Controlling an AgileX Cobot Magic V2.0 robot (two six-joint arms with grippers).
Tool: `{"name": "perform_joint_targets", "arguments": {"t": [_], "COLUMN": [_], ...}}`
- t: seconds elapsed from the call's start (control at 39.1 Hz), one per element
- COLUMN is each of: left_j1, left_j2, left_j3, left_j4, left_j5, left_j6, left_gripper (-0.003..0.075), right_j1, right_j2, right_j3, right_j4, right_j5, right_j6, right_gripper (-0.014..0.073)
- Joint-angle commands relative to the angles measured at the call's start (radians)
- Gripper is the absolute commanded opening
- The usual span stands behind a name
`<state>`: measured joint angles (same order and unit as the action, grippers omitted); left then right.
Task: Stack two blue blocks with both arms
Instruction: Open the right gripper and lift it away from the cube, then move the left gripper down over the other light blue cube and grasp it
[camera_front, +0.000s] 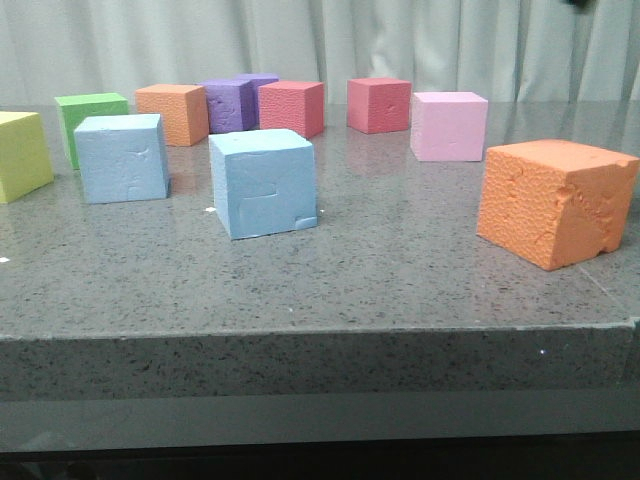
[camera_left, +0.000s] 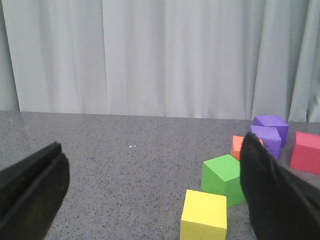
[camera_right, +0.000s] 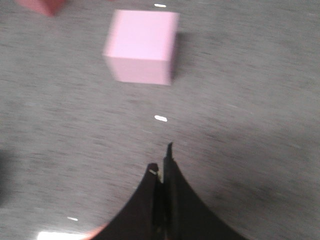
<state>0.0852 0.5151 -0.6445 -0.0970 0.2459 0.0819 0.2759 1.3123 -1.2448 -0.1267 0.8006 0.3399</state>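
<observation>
Blue blocks (camera_front: 122, 157) (camera_front: 263, 183): front view only, at 10 o'clock; left gripper (camera_left: 150, 195) wide apart, right gripper (camera_right: 161, 172) closed, empty.

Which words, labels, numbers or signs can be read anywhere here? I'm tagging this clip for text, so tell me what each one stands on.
None: no readable text in any view.
The two blue blocks have only dents and scuffs.
The other cubes, the table and the curtain are unmarked.
The left claw and right claw show no label.
</observation>
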Motion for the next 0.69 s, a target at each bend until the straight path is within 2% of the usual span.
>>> {"name": "perform_joint_targets", "arguments": {"t": [0.0,0.1,0.41,0.66], "left_j1": [0.001,0.001,0.001,0.001], "left_j2": [0.009,0.009,0.009,0.009], "left_j3": [-0.035,-0.035,-0.035,-0.035], "left_j4": [-0.006,-0.006,-0.006,-0.006], "left_j5": [-0.085,-0.085,-0.085,-0.106], "left_j6": [0.002,0.002,0.002,0.002], "left_gripper": [0.0670,0.0670,0.0670,0.0670], "right_j1": [-0.057,-0.078,-0.078,-0.078], "right_j2": [-0.107,-0.190,-0.526,-0.816], "right_j3": [0.046,0.144,0.495,0.744], "right_j4": [-0.041,-0.042,-0.098,-0.098], "right_j5": [-0.046,-0.076,-0.331,-0.402], "right_j6": [-0.018,-0.018,-0.018,-0.018], "right_gripper": [-0.0062,-0.0062,-0.0067,-0.0067]}}
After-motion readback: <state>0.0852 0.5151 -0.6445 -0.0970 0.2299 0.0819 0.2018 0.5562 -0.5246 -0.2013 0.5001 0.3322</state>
